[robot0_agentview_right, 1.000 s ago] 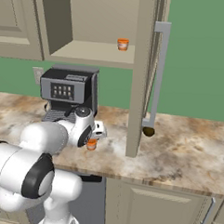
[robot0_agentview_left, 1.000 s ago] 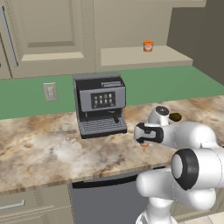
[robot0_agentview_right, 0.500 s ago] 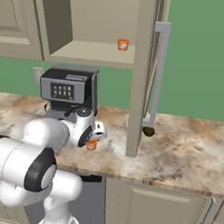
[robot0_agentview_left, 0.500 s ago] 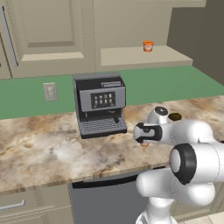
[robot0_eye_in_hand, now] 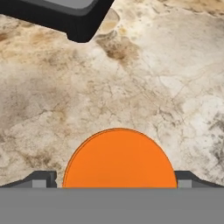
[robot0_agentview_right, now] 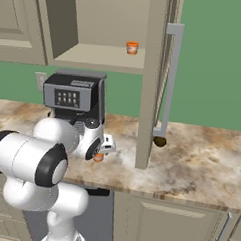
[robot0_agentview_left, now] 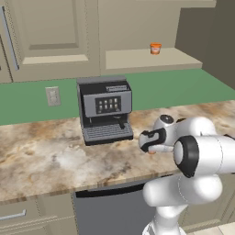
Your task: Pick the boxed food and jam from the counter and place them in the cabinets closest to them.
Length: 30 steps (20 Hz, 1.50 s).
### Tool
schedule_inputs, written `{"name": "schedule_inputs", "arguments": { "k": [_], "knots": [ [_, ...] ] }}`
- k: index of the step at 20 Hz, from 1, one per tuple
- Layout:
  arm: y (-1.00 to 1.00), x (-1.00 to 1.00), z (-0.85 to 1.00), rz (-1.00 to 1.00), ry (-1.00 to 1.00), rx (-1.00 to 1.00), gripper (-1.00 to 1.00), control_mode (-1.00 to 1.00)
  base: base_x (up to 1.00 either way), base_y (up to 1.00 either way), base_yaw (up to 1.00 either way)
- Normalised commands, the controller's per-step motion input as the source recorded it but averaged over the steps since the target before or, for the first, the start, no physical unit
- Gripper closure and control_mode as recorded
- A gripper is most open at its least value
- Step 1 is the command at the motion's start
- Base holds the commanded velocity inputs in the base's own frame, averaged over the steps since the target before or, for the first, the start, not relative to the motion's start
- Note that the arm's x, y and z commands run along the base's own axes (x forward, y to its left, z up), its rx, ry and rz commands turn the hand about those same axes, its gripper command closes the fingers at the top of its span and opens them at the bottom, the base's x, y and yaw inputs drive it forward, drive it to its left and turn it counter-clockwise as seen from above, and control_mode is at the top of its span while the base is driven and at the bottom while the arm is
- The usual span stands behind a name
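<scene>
The pincer (robot0_eye_in_hand: 118, 180) stands spread wide and low over the table (robot0_eye_in_hand: 131, 87), with one dark fingertip at each side of the orange jam jar (robot0_eye_in_hand: 119, 162) at the bottom centre of the hand view. The jar sits between the fingertips and is not yet pinched.

Risks, as judged from this pose:
- The jar top nearly spans the gap between the fingertips. A small sideways error on descent can set a fingertip on the lid and tip or push the jar.
- A pinch taken too high on the rim can let the jar slip during the lift.
- The coffee machine (robot0_agentview_left: 104, 108) stands near; a wide swing toward the cabinet can clip it.

Differences between views:
- The right base view shows the jar (robot0_agentview_right: 98, 157) on the table (robot0_agentview_right: 200, 162) at centre left, under the wrist; in the left base view the wrist largely covers it.
- Both base views show a second orange jar (robot0_agentview_left: 155, 48) on the open cabinet shelf (robot0_agentview_left: 137, 58) in the upper part of the frame.
- The right base view shows the open cabinet door edge-on, with a long handle (robot0_agentview_right: 169, 85) on it
</scene>
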Motion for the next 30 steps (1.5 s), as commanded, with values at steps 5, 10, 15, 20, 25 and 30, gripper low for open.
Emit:
{"name": "schedule_inputs", "arguments": {
  "k": [5,10,15,20,25,30],
  "knots": [
    [0.0,0.0,-0.09,0.0,0.0,-0.01,1.0,-1.0,0.0,0.0,0.0],
    [0.0,0.0,0.04,0.0,0.0,0.0,1.0,-1.0,0.0,0.0,0.0],
    [0.0,-0.01,0.46,-0.01,-0.06,0.0,1.0,-1.0,0.0,0.0,0.0],
    [0.0,-0.02,0.61,-0.01,-0.05,0.0,1.0,-1.0,0.0,0.0,0.0],
    [0.0,-0.06,0.59,-0.02,-0.01,0.0,1.0,-1.0,0.0,0.0,0.0],
    [0.0,-0.11,0.54,-0.02,0.0,0.0,1.0,-1.0,0.0,0.0,0.0]
  ]
}}
